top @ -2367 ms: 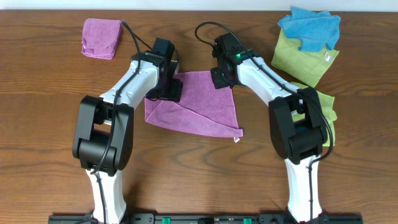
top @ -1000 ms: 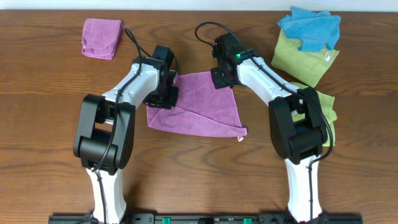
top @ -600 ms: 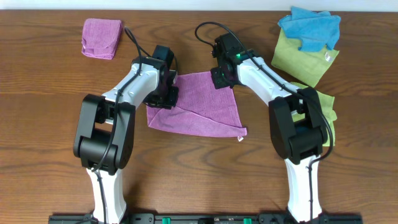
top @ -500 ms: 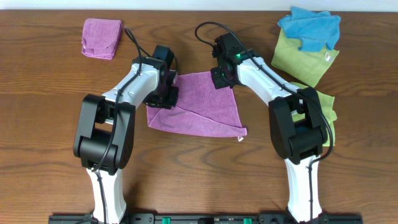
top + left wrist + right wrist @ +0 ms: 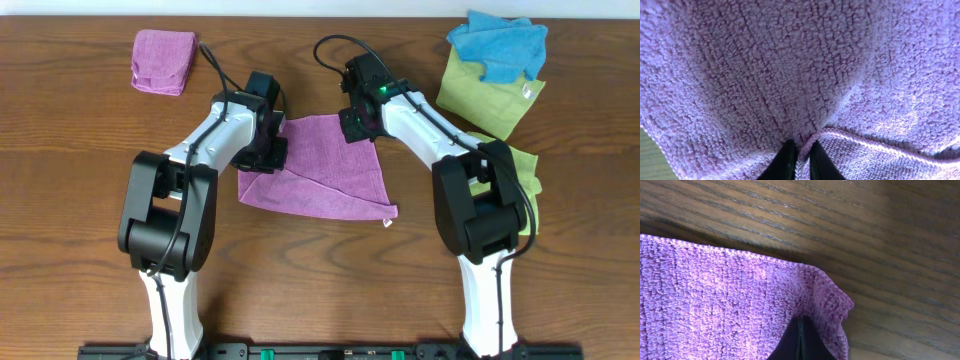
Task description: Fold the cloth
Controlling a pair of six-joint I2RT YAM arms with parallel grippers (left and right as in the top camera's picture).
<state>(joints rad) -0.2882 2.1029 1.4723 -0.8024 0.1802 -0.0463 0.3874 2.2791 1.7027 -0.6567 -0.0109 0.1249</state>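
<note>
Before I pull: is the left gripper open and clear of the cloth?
No, the left gripper is shut, pinching an edge of the cloth.

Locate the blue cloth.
Overhead view, far right of the table: the blue cloth lies atop a green cloth.

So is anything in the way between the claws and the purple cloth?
Nothing visible. The left claw and the right claw each pinch the edge of the cloth, and nothing lies on top of it.
</note>
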